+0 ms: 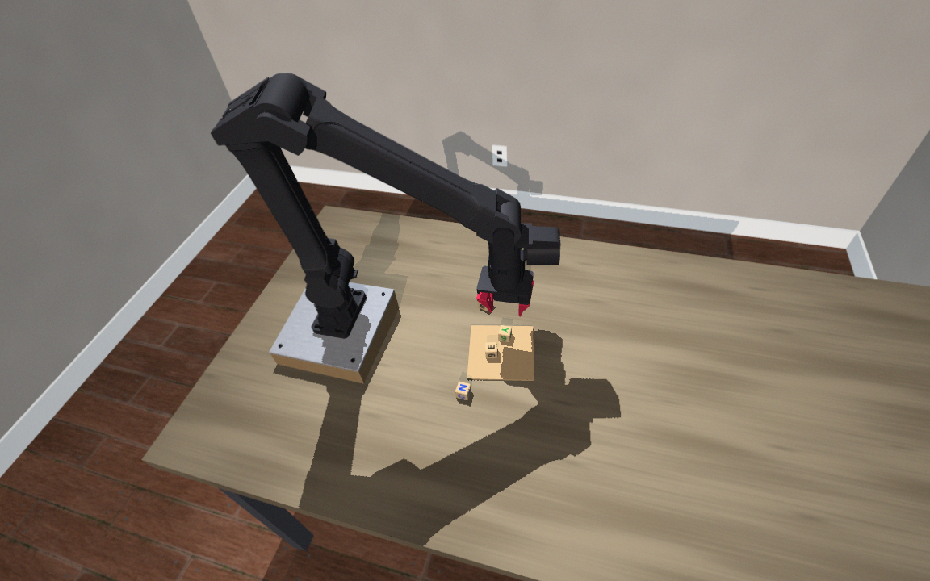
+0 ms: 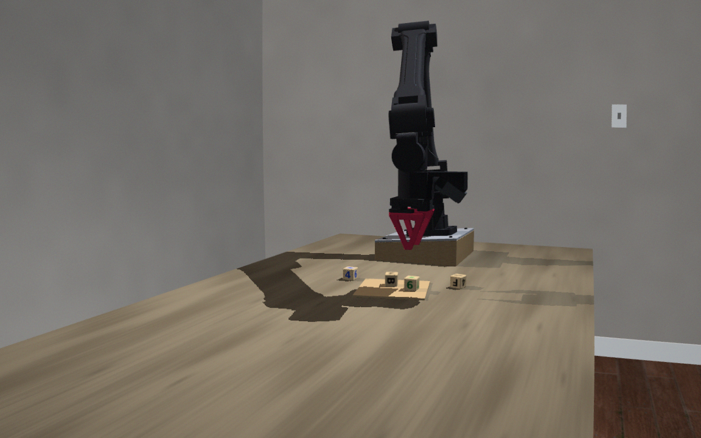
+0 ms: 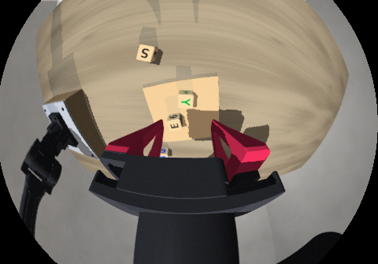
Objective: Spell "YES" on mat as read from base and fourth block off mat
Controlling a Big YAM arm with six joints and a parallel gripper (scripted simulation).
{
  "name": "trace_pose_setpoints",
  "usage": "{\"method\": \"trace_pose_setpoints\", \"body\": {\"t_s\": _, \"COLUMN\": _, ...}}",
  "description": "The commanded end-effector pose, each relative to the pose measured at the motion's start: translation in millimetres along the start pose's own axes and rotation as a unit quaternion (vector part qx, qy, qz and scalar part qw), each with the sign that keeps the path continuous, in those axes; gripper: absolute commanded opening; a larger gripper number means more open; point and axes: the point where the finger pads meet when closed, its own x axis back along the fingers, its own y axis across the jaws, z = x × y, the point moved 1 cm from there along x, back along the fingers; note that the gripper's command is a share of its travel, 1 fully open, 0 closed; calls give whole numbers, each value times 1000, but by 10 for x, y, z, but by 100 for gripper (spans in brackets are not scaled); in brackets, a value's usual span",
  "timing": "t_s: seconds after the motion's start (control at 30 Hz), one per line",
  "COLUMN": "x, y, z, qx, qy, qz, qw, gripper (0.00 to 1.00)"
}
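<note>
My red pincer (image 3: pixel 185 140) part open and holding nothing, hanging above the tan mat (image 3: pixel 207 87), E block (image 3: pixel 176 122) and Y block (image 3: pixel 187 100) close together on the mat below me, S block (image 3: pixel 147 54) farther off on the table (image 3: pixel 252 39)

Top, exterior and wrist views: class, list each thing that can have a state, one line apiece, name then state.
Tool: open, holding nothing, raised above the mat's edge.
Y block: flat on the mat, Y on top.
E block: flat on the mat beside the Y block, E on top.
S block: on the table, off the mat, S on top.
N block: on the table, off the mat.
Mat: flat on the table.
</note>
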Motion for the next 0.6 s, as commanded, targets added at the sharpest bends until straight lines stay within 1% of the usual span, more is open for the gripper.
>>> {"method": "trace_pose_setpoints", "body": {"t_s": 0.0, "x": 309, "y": -224, "z": -44, "qx": -5, "qy": -6, "qz": 32, "qw": 999, "gripper": 61}}
{"method": "trace_pose_setpoints", "body": {"t_s": 0.03, "x": 321, "y": -223, "z": -47, "qx": -5, "qy": -6, "qz": 32, "qw": 999, "gripper": 61}}
{"method": "trace_pose_setpoints", "body": {"t_s": 0.1, "x": 235, "y": -206, "z": -54, "qx": -3, "qy": -4, "qz": 19, "qw": 1000, "gripper": 61}}
{"method": "trace_pose_setpoints", "body": {"t_s": 0.13, "x": 216, "y": -202, "z": -54, "qx": -3, "qy": -3, "qz": 16, "qw": 1000, "gripper": 61}}
{"method": "trace_pose_setpoints", "body": {"t_s": 0.2, "x": 230, "y": -205, "z": -49, "qx": -3, "qy": -4, "qz": 18, "qw": 1000, "gripper": 61}}
{"method": "trace_pose_setpoints", "body": {"t_s": 0.23, "x": 210, "y": -179, "z": -46, "qx": -3, "qy": -3, "qz": 15, "qw": 1000, "gripper": 100}}
{"method": "trace_pose_setpoints", "body": {"t_s": 0.57, "x": 208, "y": -182, "z": -46, "qx": -3, "qy": -3, "qz": 16, "qw": 1000, "gripper": 100}}
